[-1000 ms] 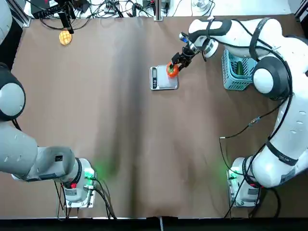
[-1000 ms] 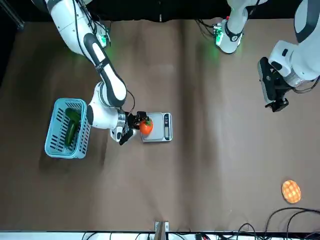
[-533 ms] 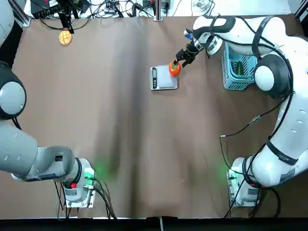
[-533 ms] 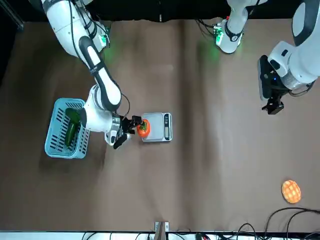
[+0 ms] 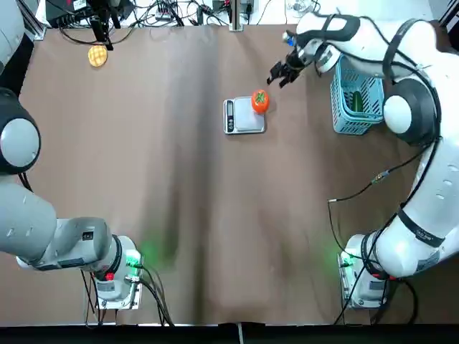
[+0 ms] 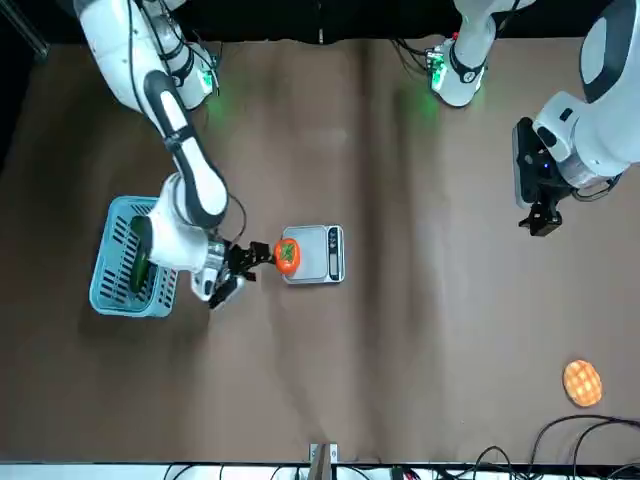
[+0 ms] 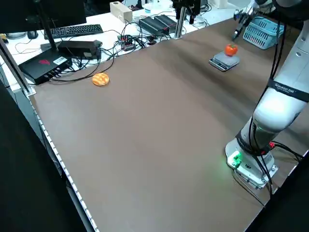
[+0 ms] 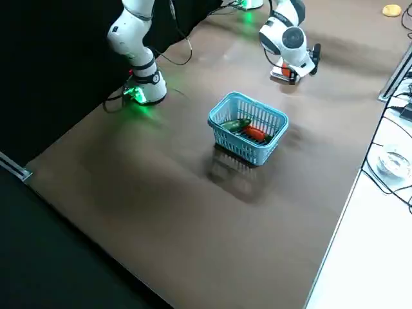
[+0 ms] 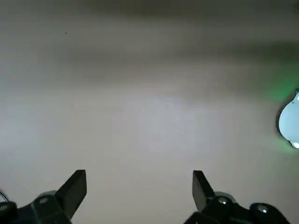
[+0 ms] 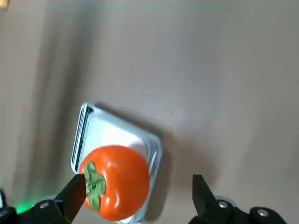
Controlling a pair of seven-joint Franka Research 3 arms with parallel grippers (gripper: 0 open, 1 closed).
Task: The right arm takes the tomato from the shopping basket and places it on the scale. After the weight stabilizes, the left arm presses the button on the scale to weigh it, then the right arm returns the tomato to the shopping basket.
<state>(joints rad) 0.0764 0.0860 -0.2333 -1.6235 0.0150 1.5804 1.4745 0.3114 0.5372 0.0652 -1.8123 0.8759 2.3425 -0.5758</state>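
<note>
With the tomato on the scale, on the side away from its display, and the right jaws spread and empty between scale and basket, weighing seems in hand; next, the left arm's parted, empty jaws should reach the button.

The round, glossy orange-red tomato, its green stem cap showing, rests on the scale near the side away from the narrow dark display. The scale is flat, square and silver-grey, lying on the table. The light-blue lattice basket stands upright, apart from it, on the robot's right.
</note>
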